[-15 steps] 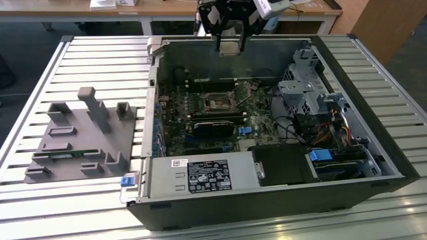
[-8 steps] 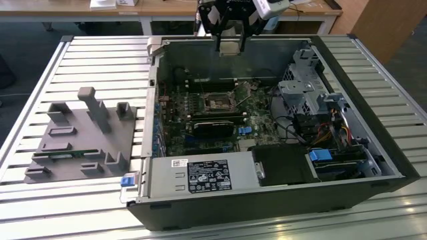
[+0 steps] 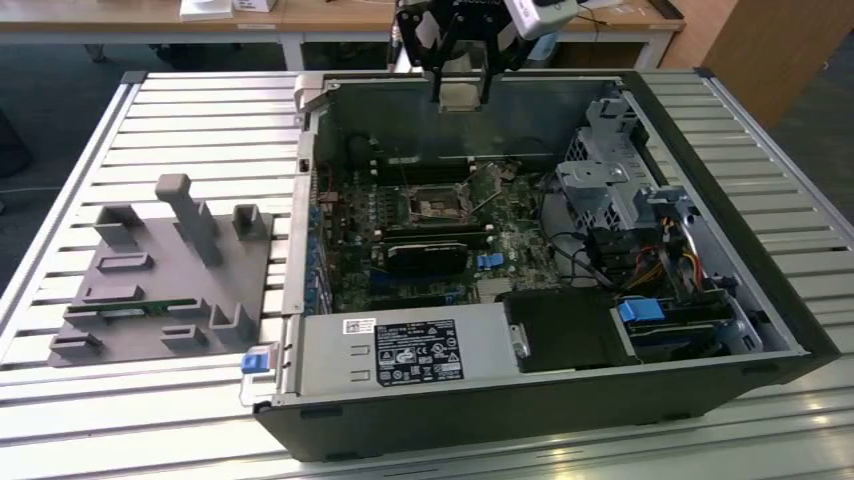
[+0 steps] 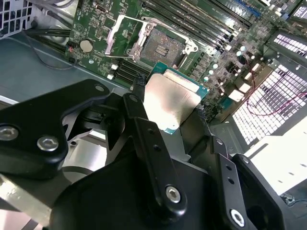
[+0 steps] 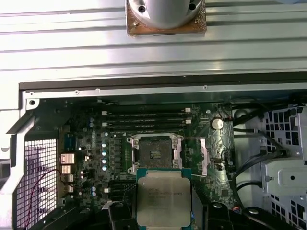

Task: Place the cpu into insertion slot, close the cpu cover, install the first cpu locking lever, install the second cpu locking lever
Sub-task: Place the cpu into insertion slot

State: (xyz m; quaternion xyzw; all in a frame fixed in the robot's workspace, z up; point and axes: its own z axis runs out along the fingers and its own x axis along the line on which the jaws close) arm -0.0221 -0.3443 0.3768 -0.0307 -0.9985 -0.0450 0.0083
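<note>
The tool (image 3: 461,98) pinches the cpu (image 4: 175,103) by two opposite edges, holding it above the open computer case (image 3: 534,410). The insertion slot (image 5: 154,154) lies uncovered on the green board (image 5: 96,143) below. The case rests on a slatted metal desk (image 3: 200,120), with a grey moulded rack (image 3: 160,280) at the exterior view's left. A wooden desk (image 3: 334,18) stands behind.

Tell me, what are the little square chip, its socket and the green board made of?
The cpu: its top looks like dull silver metal that softly reflects light; its green edge looks like circuit board. The insertion slot: shiny silver rim, likely steel; dark centre, perhaps plastic. The motherboard: glossy green sheet, probably a fibreglass-type circuit board.
</note>
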